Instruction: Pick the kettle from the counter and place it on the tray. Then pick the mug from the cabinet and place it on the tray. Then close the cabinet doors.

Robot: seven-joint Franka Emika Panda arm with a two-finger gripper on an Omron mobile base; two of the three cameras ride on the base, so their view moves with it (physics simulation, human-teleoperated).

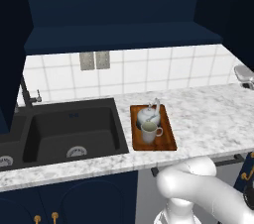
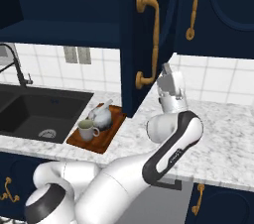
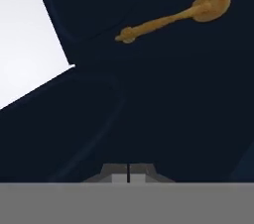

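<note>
**Operator:** Report the position of the task items.

**Technician:** You will find the kettle (image 1: 148, 114) and the mug (image 1: 149, 132) both on the tray (image 1: 168, 141). The kettle sits at the tray's far end, toward the tiled wall; the mug stands just in front of it, nearer the counter edge, its handle toward the right in the left base view. The tray lies flat on the counter (image 1: 208, 119), just to the right of the black sink (image 1: 69, 131).

**Operator:** State of the cabinet?

**Technician:** You can see the cabinet (image 1: 114, 5) open in the left base view, its shelf (image 1: 124, 37) bare. In the right base view, one of the cabinet doors (image 2: 149, 44) stands swung out toward you, at an angle, with its gold handle (image 2: 154, 39) facing the arm.

**Operator:** And the gripper?

**Technician:** You can locate the gripper (image 2: 166, 71) raised above the counter, just right of that open door, close to the lower end of its handle. In the hand view the fingertips (image 3: 114, 173) are pressed together with nothing between them, facing a navy panel at close range. Whether they touch the door cannot be determined.
</note>
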